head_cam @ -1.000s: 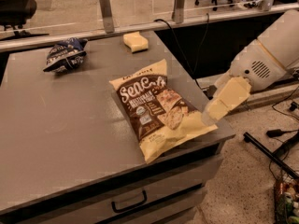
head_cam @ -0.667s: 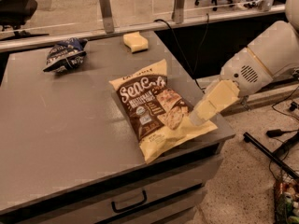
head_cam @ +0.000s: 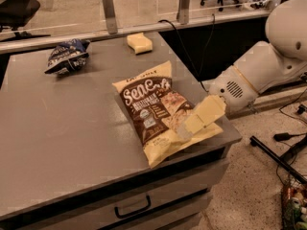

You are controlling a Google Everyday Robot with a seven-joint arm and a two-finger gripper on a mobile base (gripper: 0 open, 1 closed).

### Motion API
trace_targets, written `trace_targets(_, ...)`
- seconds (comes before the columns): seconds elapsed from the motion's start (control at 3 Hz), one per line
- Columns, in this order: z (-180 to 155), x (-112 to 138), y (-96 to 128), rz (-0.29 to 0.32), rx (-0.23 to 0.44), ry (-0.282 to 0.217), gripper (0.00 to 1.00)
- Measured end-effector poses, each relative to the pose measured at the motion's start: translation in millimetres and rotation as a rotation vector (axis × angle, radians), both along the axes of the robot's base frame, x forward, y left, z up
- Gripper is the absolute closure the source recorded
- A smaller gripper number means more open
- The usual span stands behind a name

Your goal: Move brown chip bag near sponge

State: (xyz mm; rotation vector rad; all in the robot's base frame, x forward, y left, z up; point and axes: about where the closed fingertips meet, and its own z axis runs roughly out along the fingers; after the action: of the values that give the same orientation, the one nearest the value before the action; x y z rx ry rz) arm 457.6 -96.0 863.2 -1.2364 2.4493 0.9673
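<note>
The brown chip bag (head_cam: 156,107) lies flat on the grey table (head_cam: 57,133) near its front right corner, dark brown in the middle with pale yellow ends. The sponge (head_cam: 139,42), a small pale yellow block, lies at the table's back edge, well behind the bag. My gripper (head_cam: 188,128) reaches in from the right on the white arm (head_cam: 259,73). It sits low over the bag's lower right part, at or just above its surface. I cannot tell whether it touches the bag.
A smaller dark blue bag (head_cam: 67,56) lies at the back left of the table. A glass partition with metal posts (head_cam: 109,11) runs behind the table. A drawer handle (head_cam: 132,206) is below the front edge. Cables and a stand leg (head_cam: 276,157) lie on the floor at right.
My gripper has moved left, from beside the bag's right edge to over its lower right part. The bag, sponge and blue bag have not moved.
</note>
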Motion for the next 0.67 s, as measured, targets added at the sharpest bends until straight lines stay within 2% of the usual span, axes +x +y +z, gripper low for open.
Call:
trace_targets(0.33, -10.9, -2.0, 5.2, -0.006, -0.016, 0.015, 0.13)
trace_targets(0.67, -14.4, -3.3, 6.3, -0.013, -0.026, 0.018, 0.36)
